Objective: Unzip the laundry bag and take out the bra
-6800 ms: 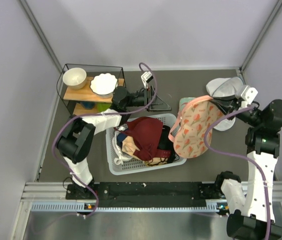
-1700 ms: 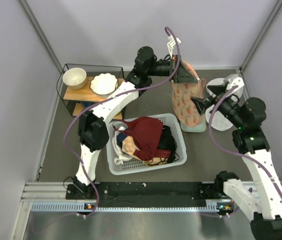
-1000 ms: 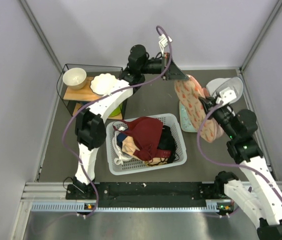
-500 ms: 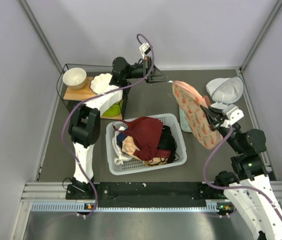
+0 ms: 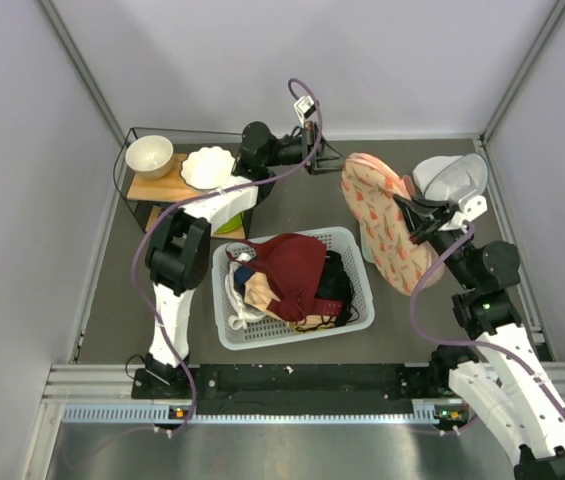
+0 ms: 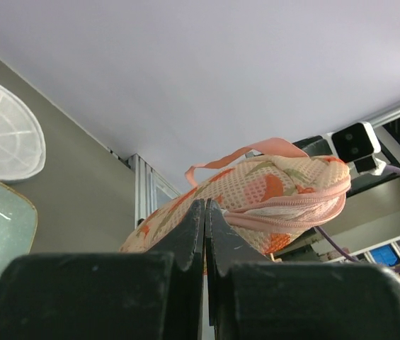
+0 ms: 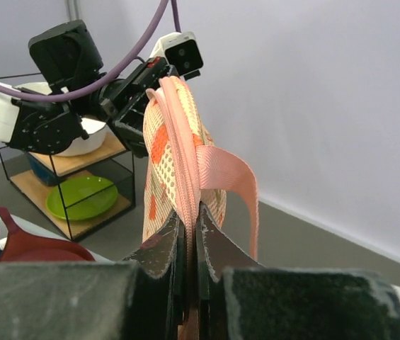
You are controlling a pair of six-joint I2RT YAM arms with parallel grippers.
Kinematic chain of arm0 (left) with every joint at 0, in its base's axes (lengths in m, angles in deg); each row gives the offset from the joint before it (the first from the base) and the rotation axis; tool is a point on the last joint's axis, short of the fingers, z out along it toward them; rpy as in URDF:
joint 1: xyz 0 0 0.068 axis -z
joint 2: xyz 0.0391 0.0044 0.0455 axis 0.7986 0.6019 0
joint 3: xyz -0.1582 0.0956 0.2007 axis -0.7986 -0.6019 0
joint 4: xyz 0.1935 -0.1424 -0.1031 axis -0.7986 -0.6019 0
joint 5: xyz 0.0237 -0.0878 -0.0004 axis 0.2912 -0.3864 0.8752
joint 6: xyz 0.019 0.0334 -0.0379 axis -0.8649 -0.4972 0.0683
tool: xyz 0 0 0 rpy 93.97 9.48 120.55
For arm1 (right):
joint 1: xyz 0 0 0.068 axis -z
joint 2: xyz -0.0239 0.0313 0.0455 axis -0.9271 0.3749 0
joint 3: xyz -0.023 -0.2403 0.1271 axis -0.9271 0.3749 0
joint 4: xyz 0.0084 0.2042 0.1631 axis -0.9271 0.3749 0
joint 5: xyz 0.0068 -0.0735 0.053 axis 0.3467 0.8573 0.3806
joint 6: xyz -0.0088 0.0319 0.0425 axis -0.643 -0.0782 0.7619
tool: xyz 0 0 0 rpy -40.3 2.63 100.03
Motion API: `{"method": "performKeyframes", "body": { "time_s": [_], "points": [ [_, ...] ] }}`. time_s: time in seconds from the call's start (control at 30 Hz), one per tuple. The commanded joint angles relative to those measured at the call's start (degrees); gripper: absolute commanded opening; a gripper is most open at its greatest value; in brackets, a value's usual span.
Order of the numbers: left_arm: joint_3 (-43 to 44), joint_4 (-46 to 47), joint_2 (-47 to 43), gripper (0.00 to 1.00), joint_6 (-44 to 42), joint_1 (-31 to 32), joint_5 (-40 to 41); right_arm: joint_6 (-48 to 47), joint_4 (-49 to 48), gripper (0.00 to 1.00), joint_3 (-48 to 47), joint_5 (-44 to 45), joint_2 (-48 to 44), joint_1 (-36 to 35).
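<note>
The table point(image 5: 162, 300) carries a white basket point(image 5: 262, 337) heaped with a maroon garment point(image 5: 287, 265), a black garment point(image 5: 334, 285) and paler cloth. At the basket's 2 o'clock, the laundry bag point(image 5: 387, 235) hangs clear of the table, its broad face to the top camera. A wire rack point(image 5: 157, 188) at 10 o'clock holds two white bowls point(image 5: 149, 155). The bra is not visible and is judged to be inside the bag. The right pincer point(image 7: 188, 216) is clenched on the bag's zip seam point(image 7: 180, 142) and holds it aloft. The left pincer point(image 6: 205, 207) is clenched at the bag's 11 o'clock end, but whether it pinches the zip pull cannot be told. The step in hand is judged to be unzipping. The next move calls for opening the left pincer while the right grasp holds the bag.
</note>
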Motion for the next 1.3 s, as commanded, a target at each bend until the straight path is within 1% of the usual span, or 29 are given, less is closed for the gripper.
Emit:
{"method": "performKeyframes", "body": {
  "time_s": [0.0,0.03,0.07,0.1,0.13,0.17,0.2,0.23,0.27,0.3,0.33,0.37,0.43,0.5,0.57,0.6,0.67,0.73,0.8,0.87,0.9,0.97,1.0,1.1,1.2,1.23,1.27],
  "points": [
    [0.33,-4.35,-0.33,0.00,-4.93,1.51,0.22,0.34,-0.08,0.00,-2.71,3.04,0.09,-0.27],
    [0.68,-5.84,-0.69,0.00,-5.72,0.63,0.57,-0.20,2.03,0.00,-3.33,5.31,-0.09,-0.18],
    [1.37,-7.68,-1.21,0.09,-8.51,0.36,0.58,-0.38,5.27,0.00,-4.03,7.24,-0.09,-0.18],
    [2.43,-14.75,-1.56,0.20,-10.63,0.10,0.40,1.19,9.83,0.00,-5.08,10.22,-0.09,-0.18],
    [4.52,-18.82,-2.00,0.31,-13.17,-0.34,0.49,2.16,12.49,0.00,-5.70,16.52,0.09,-0.09],
    [5.50,-22.52,-3.05,0.42,-19.03,-0.43,1.10,2.60,14.43,0.00,-6.57,18.76,0.18,-0.09],
    [6.56,-32.12,-3.85,0.48,-22.48,-0.60,2.15,3.91,17.84,0.00,-7.11,22.43,0.35,-0.09],
    [8.74,-36.48,-4.55,0.55,-25.91,-0.69,5.81,4.88,19.70,0.00,-7.72,24.12,0.61,-0.18],
    [10.07,-41.57,-5.86,0.66,-32.55,-0.78,7.94,5.76,20.85,0.00,-9.64,25.71,2.10,-0.09],
    [11.39,-48.85,-6.31,0.70,-35.49,-0.78,9.96,7.16,25.82,0.00,-10.88,28.59,3.07,-0.18],
    [14.36,-53.27,-6.66,0.76,-39.61,-0.78,13.46,8.40,27.70,0.00,-12.28,30.27,4.38,-0.09],
    [16.04,-56.71,-6.67,0.99,-41.39,-0.78,14.80,9.63,30.07,0.00,-15.43,31.42,6.66,-0.18],
    [19.21,-63.56,-6.84,0.99,-44.91,-0.78,16.65,12.44,34.80,0.00,-18.43,30.83,9.39,-0.18],
    [18.35,-64.83,-8.42,0.99,-45.97,-0.52,19.03,16.47,37.37,0.00,-22.04,31.25,13.42,-0.18],
    [14.67,-65.00,-11.13,0.99,-47.29,0.53,21.13,20.17,42.64,0.00,-24.32,34.06,15.72,-0.09],
    [13.17,-64.92,-12.02,0.99,-47.99,0.97,21.66,23.84,44.57,0.00,-24.60,37.46,17.13,-0.09],
    [8.78,-64.40,-14.21,0.99,-49.75,2.90,21.93,27.46,47.04,0.00,-23.30,39.78,17.14,-0.09],
    [5.62,-63.86,-14.31,0.99,-51.77,5.53,16.34,32.12,47.31,0.00,-21.53,40.22,16.44,-0.09],
    [4.81,-66.14,-12.91,0.99,-52.39,7.21,10.80,36.15,50.73,0.00,-21.00,41.09,16.79,-0.09],
    [2.71,-67.37,-13.43,0.99,-55.20,10.54,12.42,38.46,52.50,0.00,-20.21,41.45,16.96,-0.09],
    [1.74,-66.68,-13.87,0.99,-55.73,13.08,14.79,40.90,53.72,0.00,-19.95,42.50,16.88,-0.09],
    [-0.54,-64.93,-14.84,0.99,-54.87,15.55,16.13,43.20,54.61,0.00,-19.33,43.64,17.05,-0.09],
    [-1.25,-63.09,-14.84,0.99,-53.99,17.83,16.39,45.48,55.83,0.00,-19.41,44.61,17.40,-0.09],
    [-1.25,-63.16,-14.40,0.99,-52.67,20.04,17.88,48.91,58.82,0.00,-21.69,46.72,20.12,-0.09],
    [-6.42,-55.28,-17.47,0.99,-48.45,21.62,21.66,51.47,62.87,0.00,-25.29,46.82,23.90,-0.09],
    [-10.88,-48.29,-19.39,0.99,-46.53,22.06,22.19,52.34,65.31,0.00,-26.17,46.73,24.86,-0.09],
    [-12.31,-46.48,-19.85,0.99,-46.07,22.50,23.76,53.05,66.20,0.00,-27.84,46.47,26.00,-0.09]
  ]
}}
